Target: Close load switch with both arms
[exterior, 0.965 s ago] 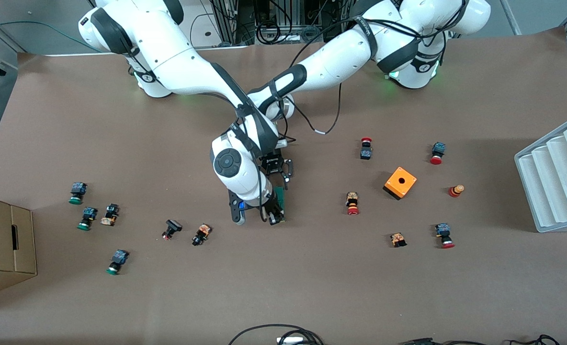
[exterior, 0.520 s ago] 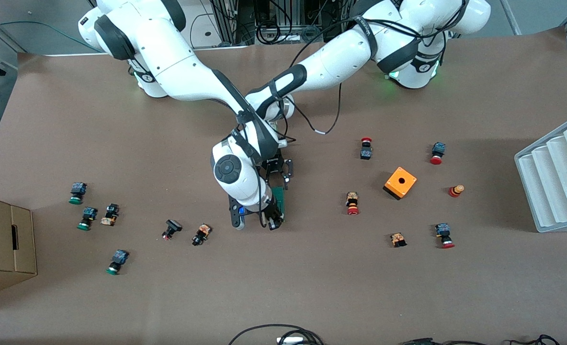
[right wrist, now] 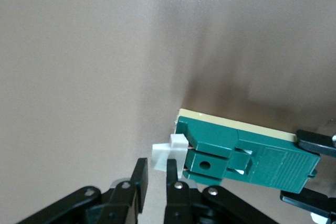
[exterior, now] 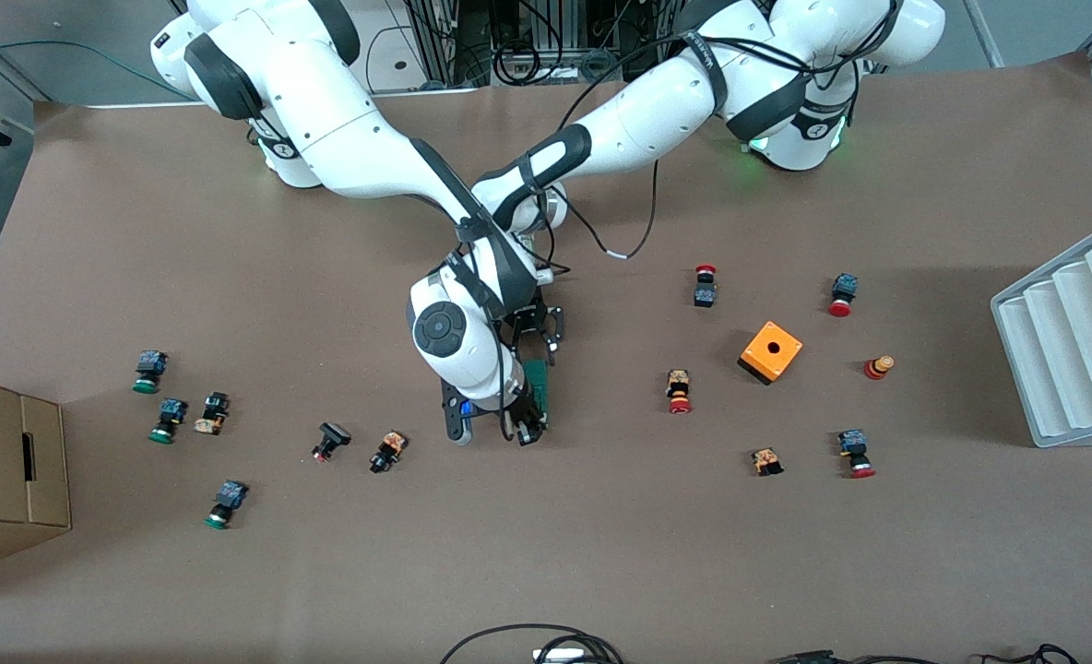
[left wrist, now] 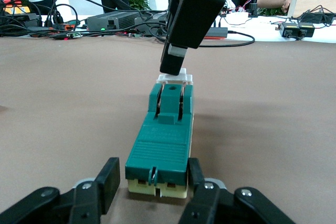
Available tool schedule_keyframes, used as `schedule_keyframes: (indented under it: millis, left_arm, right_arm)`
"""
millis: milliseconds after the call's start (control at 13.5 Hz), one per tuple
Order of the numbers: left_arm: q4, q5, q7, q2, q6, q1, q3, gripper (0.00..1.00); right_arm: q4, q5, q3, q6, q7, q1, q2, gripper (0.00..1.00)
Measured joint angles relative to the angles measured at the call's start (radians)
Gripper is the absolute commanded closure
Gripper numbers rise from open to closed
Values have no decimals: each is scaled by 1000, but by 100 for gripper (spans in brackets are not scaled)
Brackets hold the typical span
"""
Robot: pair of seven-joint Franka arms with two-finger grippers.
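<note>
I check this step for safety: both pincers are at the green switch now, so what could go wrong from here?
1. The right pincer, shut, meets only the edge of the small white lever; it may slip off.
2. The left pincer is open around just one end of the switch, so a push may twist or tip it.
3. The two arms cross closely above the table and could bump.

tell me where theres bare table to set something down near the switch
Bare paper lies between the load switch and the red push-button toward the left arm's end, and nearer the front camera than the switch. It is crowded at the switch itself: the left gripper is open around one end, and the right gripper sits shut at the white lever.
</note>
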Motion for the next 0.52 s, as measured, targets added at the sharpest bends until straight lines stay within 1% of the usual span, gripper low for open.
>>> schedule_keyframes:
  millis: [74,148,223,297,371,445,520]
  left_arm:
    - [0,0,0,0,0,0,0,38]
    - [0,0,0,0,0,0,0,36]
    - [0,0,0,0,0,1,0,31]
    - [0,0,1,0,0,1,0,24]
    - [0,0,4,0,0,2,1,14]
    - [0,0,22,0,0,3,1,1]
    - [0,0,47,0,0,6,1,0]
  right_arm:
    - [5,0,0,-5,0,-7,0,0]
    - [13,0,0,-21,0,-18,-4,0]
    - [24,0,0,-43,-4,-31,-16,0]
    - [34,0,0,-62,-19,-47,-36,0]
    - [39,0,0,-85,-51,-62,-66,0]
    - [38,0,0,-126,-99,-79,-105,0]
    - [34,0,-1,-184,-159,-99,-150,0]
